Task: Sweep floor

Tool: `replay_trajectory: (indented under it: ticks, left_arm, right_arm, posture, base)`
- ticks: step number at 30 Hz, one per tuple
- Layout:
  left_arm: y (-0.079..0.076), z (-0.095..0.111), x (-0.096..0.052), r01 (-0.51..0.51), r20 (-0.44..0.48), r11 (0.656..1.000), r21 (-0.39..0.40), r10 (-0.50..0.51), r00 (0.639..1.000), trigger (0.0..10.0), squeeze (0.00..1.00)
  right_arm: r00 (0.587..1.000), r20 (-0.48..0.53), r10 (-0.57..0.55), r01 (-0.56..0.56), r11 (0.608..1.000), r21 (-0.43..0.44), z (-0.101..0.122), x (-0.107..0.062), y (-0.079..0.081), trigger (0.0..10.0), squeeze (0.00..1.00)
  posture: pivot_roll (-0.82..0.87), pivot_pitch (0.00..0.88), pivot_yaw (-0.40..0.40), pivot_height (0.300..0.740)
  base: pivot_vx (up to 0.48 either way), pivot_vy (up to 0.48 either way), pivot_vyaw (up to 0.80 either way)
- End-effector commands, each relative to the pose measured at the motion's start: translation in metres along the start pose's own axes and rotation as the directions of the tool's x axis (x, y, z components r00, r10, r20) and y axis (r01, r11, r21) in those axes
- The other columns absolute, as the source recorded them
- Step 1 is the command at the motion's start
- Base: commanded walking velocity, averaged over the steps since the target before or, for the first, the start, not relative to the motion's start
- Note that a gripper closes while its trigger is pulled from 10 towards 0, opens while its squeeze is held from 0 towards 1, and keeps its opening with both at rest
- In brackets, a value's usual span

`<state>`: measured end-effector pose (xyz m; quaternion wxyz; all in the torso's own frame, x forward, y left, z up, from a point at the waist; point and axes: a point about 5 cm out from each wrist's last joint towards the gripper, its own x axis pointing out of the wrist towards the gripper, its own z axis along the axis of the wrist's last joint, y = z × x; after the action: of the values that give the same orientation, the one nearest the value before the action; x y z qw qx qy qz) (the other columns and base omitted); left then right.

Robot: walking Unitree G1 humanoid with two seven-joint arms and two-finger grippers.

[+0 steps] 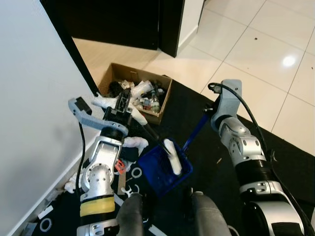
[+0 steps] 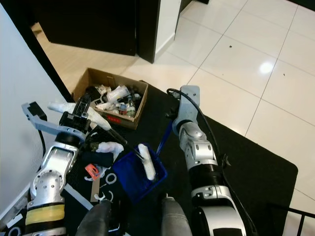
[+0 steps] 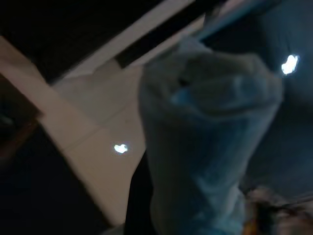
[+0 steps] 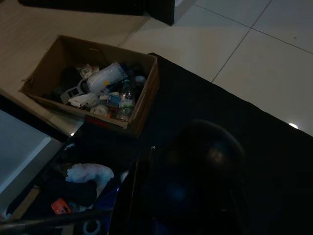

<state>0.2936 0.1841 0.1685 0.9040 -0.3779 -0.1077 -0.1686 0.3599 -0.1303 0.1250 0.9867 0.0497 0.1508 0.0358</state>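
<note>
The room had glossy white tile floor (image 1: 275, 44) across the upper right of the frame, a white wall (image 1: 34, 108) down the left, and dark doors (image 1: 123, 19) at the top. A black mat (image 1: 206, 162) covered the lower half, strewn at lower left with white rings and scraps. A cardboard box (image 1: 165, 96) full of rubbish sat at upper centre.

The blue dustpan (image 1: 165, 172) lay at lower centre, its long blue handle (image 1: 195, 132) running up and right to the right gripper (image 1: 215, 109), which appeared to be gripping it, though its fingers were hidden. The white-wrapped end of a tool rested in the pan.

The left gripper (image 1: 119, 109) sat up and left of the pan, closed around the white-wrapped handle of a dark stick (image 1: 150, 132) slanting down and right into the pan.
</note>
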Motion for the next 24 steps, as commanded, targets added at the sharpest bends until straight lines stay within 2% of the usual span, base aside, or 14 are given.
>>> replay_trajectory:
  ticks: [1, 2, 4, 7, 9, 10, 11, 13, 16, 17, 19, 20, 22, 24]
  left_arm:
    - [0.000, 0.026, -0.005, 0.022, 0.055, 0.992, 0.127, -0.029, 0.998, 10.0, 0.00]
    - [0.000, 0.026, -0.005, 0.022, 0.055, 0.992, 0.127, -0.029, 0.998, 10.0, 0.00]
    - [0.001, 0.035, -0.006, 0.028, 0.051, 0.982, 0.188, -0.038, 0.998, 10.0, 0.00]
    - [0.016, 0.056, -0.008, -0.002, 0.013, 0.924, 0.383, -0.003, 1.000, 10.0, 0.00]
    - [0.026, 0.060, -0.008, -0.032, 0.000, 0.888, 0.458, 0.037, 0.999, 10.0, 0.00]
    - [0.026, 0.060, -0.008, -0.032, 0.000, 0.888, 0.458, 0.037, 0.999, 10.0, 0.00]
    - [0.039, 0.055, -0.008, -0.054, -0.012, 0.867, 0.495, 0.068, 0.998, 10.0, 0.00]
    - [0.045, 0.051, -0.008, -0.063, -0.015, 0.871, 0.488, 0.081, 0.997, 10.0, 0.00]
    - [0.068, 0.025, -0.013, -0.119, -0.043, 0.918, 0.378, 0.146, 0.988, 10.0, 0.00]
    - [0.068, 0.025, -0.013, -0.119, -0.043, 0.918, 0.378, 0.146, 0.988, 10.0, 0.00]
    - [0.085, 0.003, -0.020, -0.197, -0.069, 0.951, 0.236, 0.219, 0.973, 10.0, 0.00]
    - [0.085, 0.003, -0.020, -0.197, -0.069, 0.951, 0.236, 0.219, 0.973, 10.0, 0.00]
    - [0.097, -0.015, -0.030, -0.290, -0.086, 0.953, 0.089, 0.297, 0.951, 10.0, 0.00]
    - [0.104, -0.030, -0.038, -0.361, -0.084, 0.930, -0.069, 0.356, 0.931, 10.0, 0.00]
  right_arm:
    - [0.994, -0.113, -0.007, 0.011, 0.999, 0.030, -0.028, -0.002, -0.003, 10.0, 0.00]
    - [0.994, -0.113, -0.007, 0.011, 0.999, 0.030, -0.028, -0.002, -0.003, 10.0, 0.00]
    - [0.994, -0.113, -0.006, 0.010, 0.999, 0.031, -0.028, -0.002, -0.003, 10.0, 0.00]
    - [0.993, -0.116, -0.005, 0.008, 1.000, 0.030, -0.030, -0.003, -0.003, 10.0, 0.00]
    - [0.993, -0.117, -0.006, 0.010, 1.000, 0.030, -0.030, -0.003, -0.004, 10.0, 0.00]
    - [0.993, -0.117, -0.006, 0.010, 1.000, 0.030, -0.030, -0.003, -0.004, 10.0, 0.00]
    - [0.993, -0.118, -0.011, 0.014, 0.999, 0.029, -0.031, -0.003, -0.005, 10.0, 0.00]
    - [0.993, -0.119, -0.012, 0.015, 0.999, 0.029, -0.031, -0.003, -0.005, 10.0, 0.00]
    - [0.993, -0.118, -0.015, 0.018, 1.000, 0.025, -0.030, -0.004, -0.007, 10.0, 0.00]
    - [0.993, -0.118, -0.015, 0.018, 1.000, 0.025, -0.030, -0.004, -0.007, 10.0, 0.00]
    - [0.993, -0.117, -0.026, 0.028, 0.999, 0.018, -0.028, -0.004, -0.011, 10.0, 0.00]
    - [0.993, -0.117, -0.026, 0.028, 0.999, 0.018, -0.028, -0.004, -0.011, 10.0, 0.00]
    - [0.993, -0.114, -0.036, 0.038, 0.999, 0.017, -0.028, -0.004, -0.012, 10.0, 0.00]
    - [0.993, -0.111, -0.040, 0.042, 0.999, 0.022, -0.027, -0.005, -0.012, 10.0, 0.00]
  posture:
    - [-0.05, 0.279, -0.008, 0.740]
    - [-0.05, 0.279, -0.008, 0.740]
    - [-0.04, 0.279, -0.007, 0.740]
    - [-0.04, 0.279, -0.004, 0.740]
    - [-0.05, 0.278, -0.005, 0.740]
    - [-0.05, 0.278, -0.005, 0.740]
    - [-0.05, 0.276, -0.006, 0.740]
    - [-0.06, 0.279, -0.010, 0.740]
    - [-0.07, 0.282, -0.018, 0.740]
    - [-0.07, 0.282, -0.018, 0.740]
    - [-0.07, 0.283, -0.017, 0.740]
    - [-0.07, 0.283, -0.017, 0.740]
    - [-0.08, 0.286, -0.014, 0.740]
    - [-0.09, 0.287, -0.013, 0.740]
  base:
    - [0.000, 0.000, 0.00]
    - [0.000, 0.000, 0.00]
    - [0.000, 0.000, 0.00]
    - [0.000, 0.000, 0.00]
    - [0.000, 0.000, 0.00]
    - [0.000, 0.000, 0.00]
    - [0.000, 0.000, 0.00]
    - [0.000, 0.000, 0.00]
    - [0.000, 0.000, 0.00]
    - [0.000, 0.000, 0.00]
    - [0.000, 0.000, 0.00]
    - [0.000, 0.000, 0.00]
    - [0.000, 0.000, 0.00]
    - [0.000, 0.000, 0.00]
